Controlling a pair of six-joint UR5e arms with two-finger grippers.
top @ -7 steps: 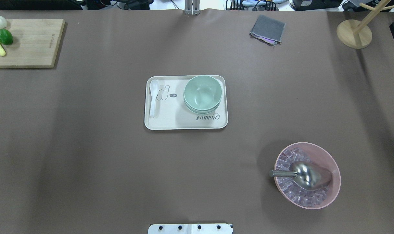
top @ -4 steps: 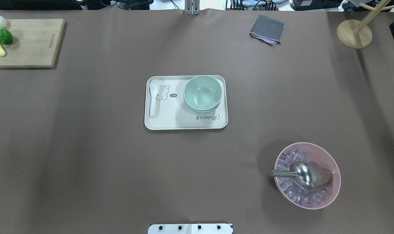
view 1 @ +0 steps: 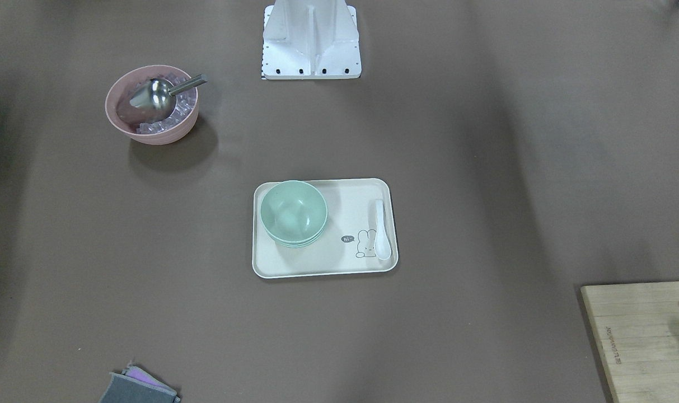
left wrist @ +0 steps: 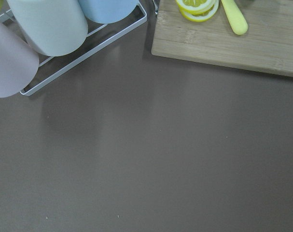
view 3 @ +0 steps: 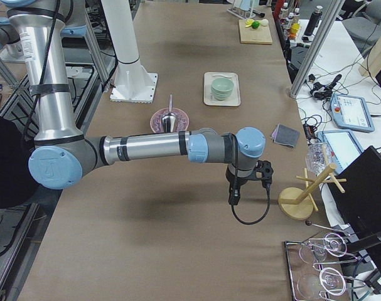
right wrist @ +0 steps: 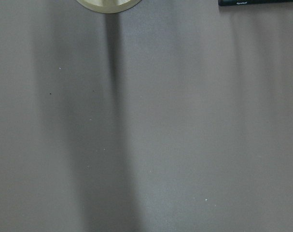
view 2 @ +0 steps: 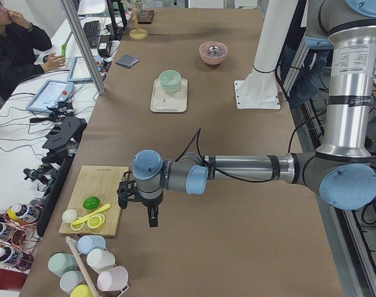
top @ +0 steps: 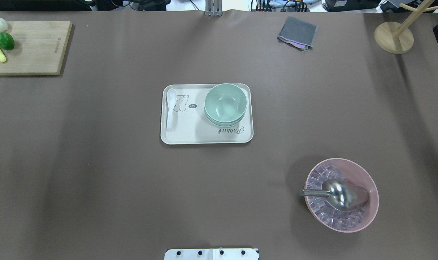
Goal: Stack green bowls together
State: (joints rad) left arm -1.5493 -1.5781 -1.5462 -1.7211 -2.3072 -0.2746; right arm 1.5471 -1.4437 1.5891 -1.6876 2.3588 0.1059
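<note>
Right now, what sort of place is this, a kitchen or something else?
Probably a robotics lab staged with kitchenware, not a real kitchen: a left arm and right arm over the table, an operator beside a teach pendant, and stacked green bowls on a tray.

The green bowls (top: 225,104) sit nested upright, apparently three, on a tray (top: 182,136).

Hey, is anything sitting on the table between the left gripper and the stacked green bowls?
Nothing visible. Only bare table lies between the left gripper and the green bowls on the tray; the cutting board sits off to the gripper's side.
</note>
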